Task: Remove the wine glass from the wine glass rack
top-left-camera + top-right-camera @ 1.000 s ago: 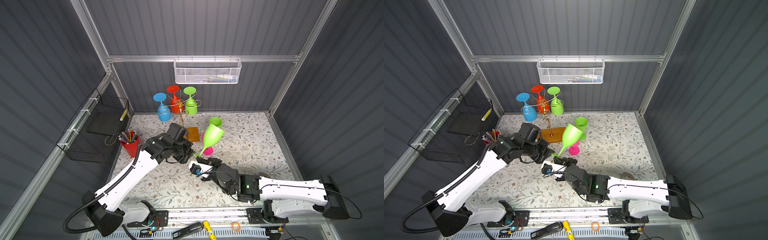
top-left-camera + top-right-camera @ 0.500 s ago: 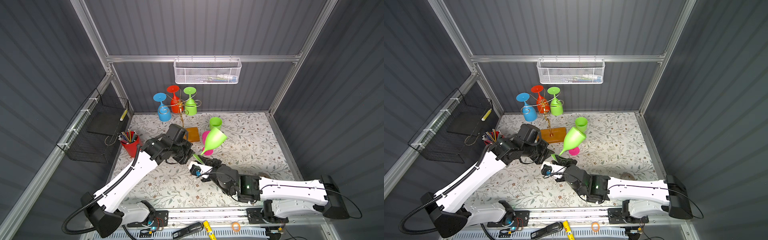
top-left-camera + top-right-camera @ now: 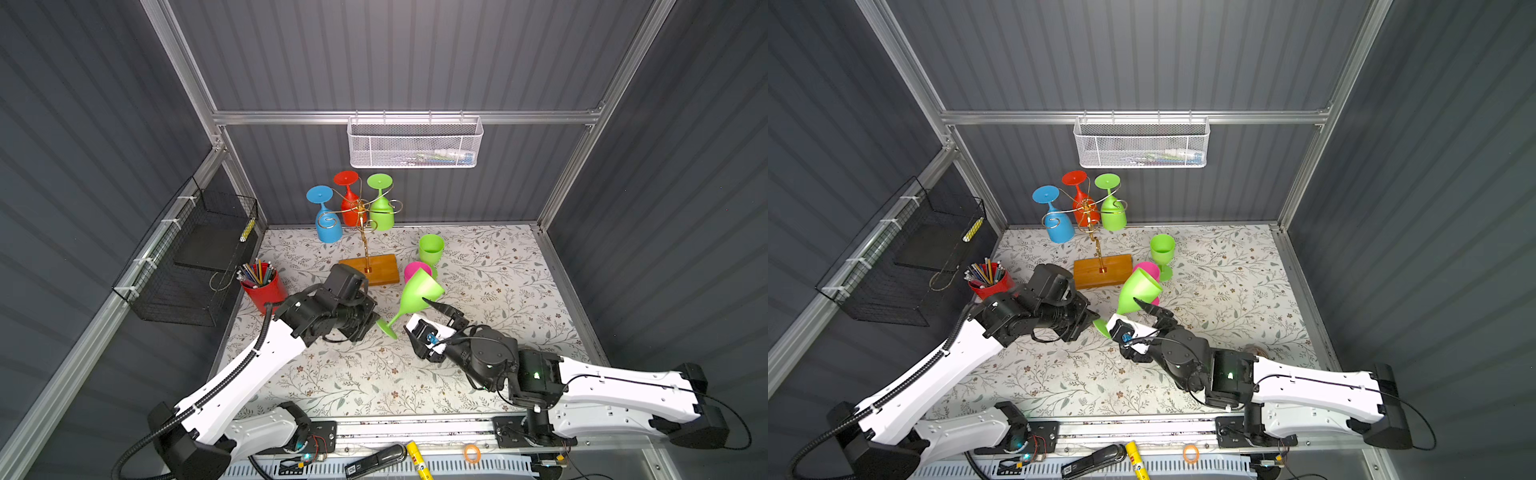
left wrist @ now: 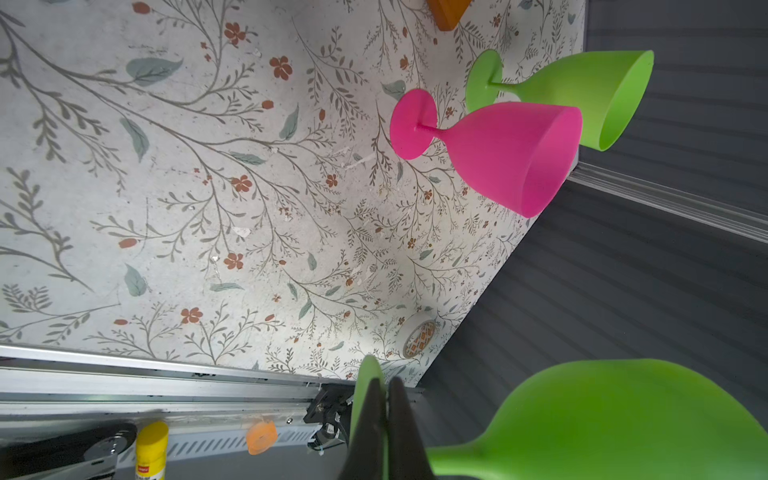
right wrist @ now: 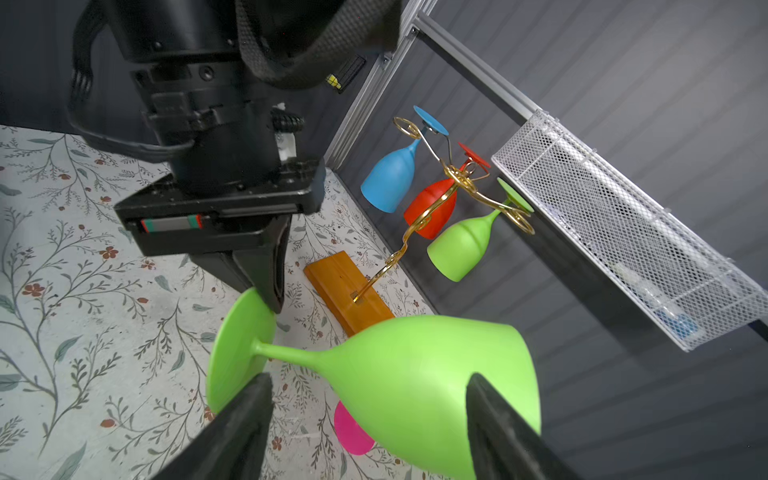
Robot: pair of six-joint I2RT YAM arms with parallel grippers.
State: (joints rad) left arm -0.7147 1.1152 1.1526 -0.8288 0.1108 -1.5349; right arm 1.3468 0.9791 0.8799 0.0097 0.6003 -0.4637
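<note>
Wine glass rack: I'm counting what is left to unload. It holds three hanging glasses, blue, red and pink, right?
Not quite. The wine glass rack holds three glasses, but the third is the green glass, not pink; the blue glass and red glass are right. Both top views show it.

Bright, even overhead light, soft shadows; wrist views bend at edges, nearest objects blurred.
</note>
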